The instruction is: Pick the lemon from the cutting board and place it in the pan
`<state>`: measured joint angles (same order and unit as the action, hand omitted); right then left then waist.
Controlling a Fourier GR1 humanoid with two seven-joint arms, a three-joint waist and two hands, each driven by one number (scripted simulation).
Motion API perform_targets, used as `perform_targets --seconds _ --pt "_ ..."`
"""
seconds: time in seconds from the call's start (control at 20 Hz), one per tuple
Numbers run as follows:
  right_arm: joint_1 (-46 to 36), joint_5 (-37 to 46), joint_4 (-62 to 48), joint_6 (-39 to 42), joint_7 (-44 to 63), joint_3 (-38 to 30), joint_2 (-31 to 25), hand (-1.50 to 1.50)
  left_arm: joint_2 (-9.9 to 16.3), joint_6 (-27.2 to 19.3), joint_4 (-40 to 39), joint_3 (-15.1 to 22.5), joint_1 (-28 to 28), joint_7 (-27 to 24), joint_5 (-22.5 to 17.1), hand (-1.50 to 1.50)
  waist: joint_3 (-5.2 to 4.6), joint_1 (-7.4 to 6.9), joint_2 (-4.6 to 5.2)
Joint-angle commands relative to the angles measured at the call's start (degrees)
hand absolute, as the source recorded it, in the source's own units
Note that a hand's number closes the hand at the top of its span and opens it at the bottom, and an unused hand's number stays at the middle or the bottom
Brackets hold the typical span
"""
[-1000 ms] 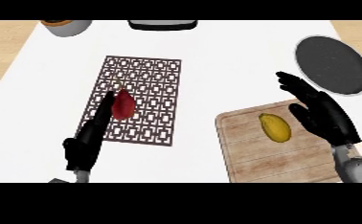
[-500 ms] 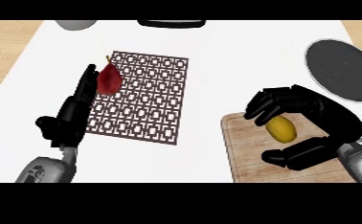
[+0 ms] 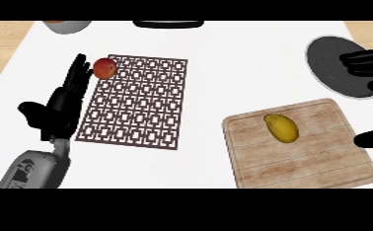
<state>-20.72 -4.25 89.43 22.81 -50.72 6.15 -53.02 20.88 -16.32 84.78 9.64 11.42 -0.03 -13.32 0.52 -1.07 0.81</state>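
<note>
The yellow lemon (image 3: 281,127) lies on the wooden cutting board (image 3: 291,161) at the lower right, with nothing touching it. The dark round pan (image 3: 331,69) sits beyond the board at the right edge. My right hand (image 3: 357,62) is mostly cut off by the right edge. Its fingers show over the pan and its thumb tip shows beside the board's right side, far apart, so the hand is open and holds nothing. My left hand (image 3: 64,104) rests open at the left, fingers straight.
A brown patterned mat (image 3: 138,101) lies in the middle left, with a red fruit (image 3: 105,68) on its far left corner at my left fingertips. A grey bowl (image 3: 65,25) and a dark object (image 3: 167,24) sit along the far edge.
My right hand was curled around the lemon; it has opened and drawn away to the right edge. The lemon stays on the board. The left hand has moved farther forward beside the mat.
</note>
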Motion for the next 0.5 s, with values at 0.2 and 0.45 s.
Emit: perform_targets --seconds 0.2,0.45 --pt "0.1 8.8 -7.2 4.0 -22.4 -3.1 -13.7 -1.50 1.3 0.6 -2.3 -2.2 3.7 2.4 -0.3 0.00 -0.34 0.70 -0.24" --pt "-1.4 10.8 -6.6 -3.2 -23.0 -2.0 -12.1 -1.50 2.0 2.1 -1.7 -2.5 2.8 2.6 -0.3 0.00 -0.41 -0.20 -0.48"
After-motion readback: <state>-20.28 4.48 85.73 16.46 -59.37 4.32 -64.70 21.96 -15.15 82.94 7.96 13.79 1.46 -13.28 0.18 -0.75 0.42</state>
